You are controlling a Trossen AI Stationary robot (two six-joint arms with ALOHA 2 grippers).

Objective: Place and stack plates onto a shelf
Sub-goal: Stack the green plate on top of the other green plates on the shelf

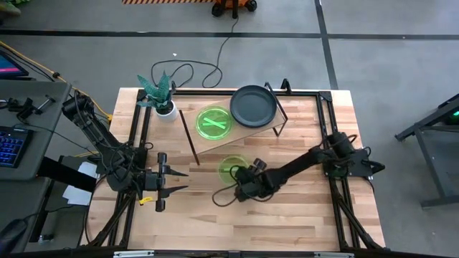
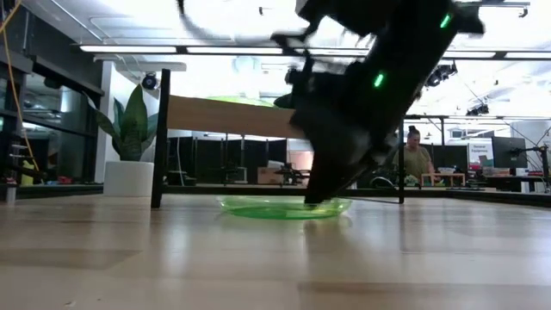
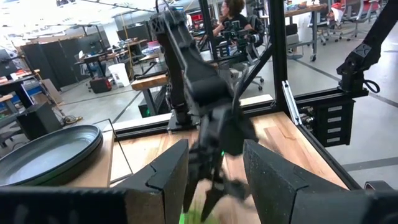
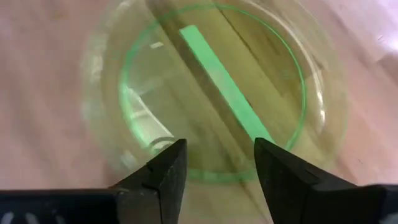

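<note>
A translucent green plate (image 1: 228, 165) (image 2: 258, 208) (image 4: 211, 93) lies flat on the tabletop in front of the shelf (image 1: 301, 115) (image 2: 224, 116). On the shelf board rest a second green plate (image 1: 214, 122) and a dark grey plate (image 1: 252, 106) (image 3: 50, 152), side by side. My right gripper (image 1: 240, 178) (image 2: 323, 194) (image 4: 217, 149) slants down over the near rim of the plate on the table, fingers open. My left gripper (image 1: 179, 180) (image 3: 214, 149) waits open and level at the table's left, pointing toward the right arm. My right gripper's open fingers (image 4: 168, 168) stand over the near rim (image 4: 214, 174) of the green plate on the table, slanting down from the table's right. In the low view they reach down to the plate; whether they touch it I cannot tell. The plate lies flat.
A white pot with a green plant (image 1: 166, 110) (image 2: 129, 176) stands at the shelf's far left corner. The shelf's black rod legs (image 1: 190, 140) (image 2: 159, 138) stand to either side of the plate. Bare wood stretches along the table's near side. A person (image 2: 416, 159) sits in the room beyond.
</note>
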